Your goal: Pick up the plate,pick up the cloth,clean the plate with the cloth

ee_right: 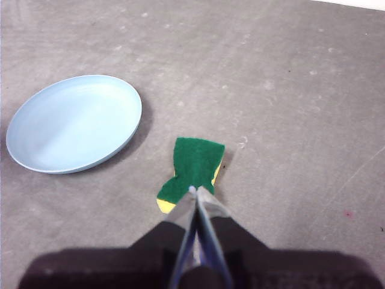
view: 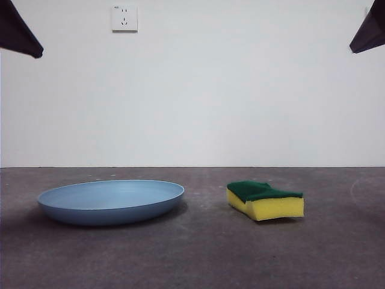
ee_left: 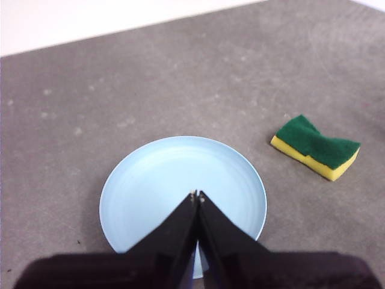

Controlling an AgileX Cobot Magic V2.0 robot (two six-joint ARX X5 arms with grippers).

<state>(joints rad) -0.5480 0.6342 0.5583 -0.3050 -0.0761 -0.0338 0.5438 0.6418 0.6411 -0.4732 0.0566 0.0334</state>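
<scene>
1. Plate (view: 111, 200) sits flat on the tabletop (view: 198, 253), rim up, nothing on it. Untouched.
2. Cloth (view: 265, 199) (really a yellow sponge with a green scouring face) lies green side up, near the plate but not touching, with bare tabletop between them.
3. Left end effector (ee_left: 196, 194) hangs high above the plate, jaws clenched tip to tip, gripping nothing. Its wrist view has the plate dead ahead, which looks like staging for the plate pick.
4. Right end effector (ee_right: 194, 190) is likewise clenched and empty, high over the sponge. Probable split: left takes the plate, right takes the sponge.
5. Front view shows only two dark tips at the top corners, so both arms are well clear of the work area.
6. Progress: nothing picked yet, by my read. First step (plate pick) is pending.
7. Next move needs the left jaws opened before descent. The rim is low and shallow, so the grip likely has to pinch the edge; slip risk on the smooth surface.
8. Wall socket (view: 124, 18) behind, irrelevant.
</scene>
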